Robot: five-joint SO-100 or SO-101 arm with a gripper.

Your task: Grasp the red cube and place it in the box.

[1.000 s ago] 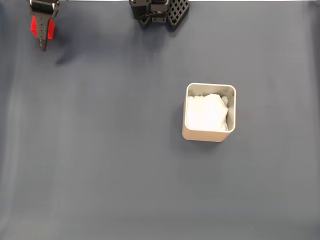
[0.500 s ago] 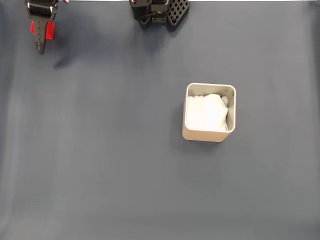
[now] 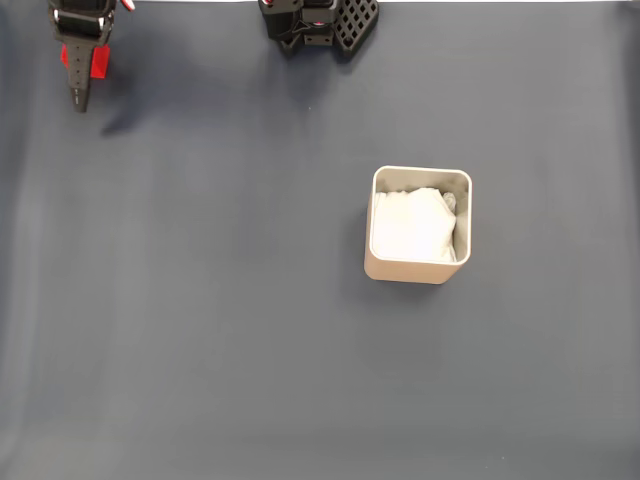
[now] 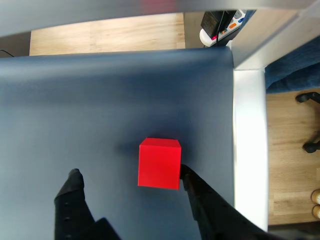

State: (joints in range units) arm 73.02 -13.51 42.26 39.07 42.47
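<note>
The red cube (image 4: 160, 163) rests on the dark mat between my open gripper's (image 4: 130, 174) black fingers. The right finger (image 4: 192, 185) is against the cube's side, and the left finger (image 4: 74, 182) stands well apart from it. In the fixed view the gripper (image 3: 80, 75) hovers at the far top left over the cube (image 3: 99, 62), which peeks out as red slivers on either side of it. The beige box (image 3: 417, 268) with white padding stands right of the middle, far from the gripper.
The arm's black base (image 3: 318, 20) sits at the top centre of the fixed view. In the wrist view the mat's right edge and a white table strip (image 4: 247, 150) lie close to the cube, with wooden floor and a chair wheel (image 4: 311, 146) beyond.
In the fixed view the gripper has shifted slightly up and left over the cube, so less red shows on its left and a sliver still shows on its right.
</note>
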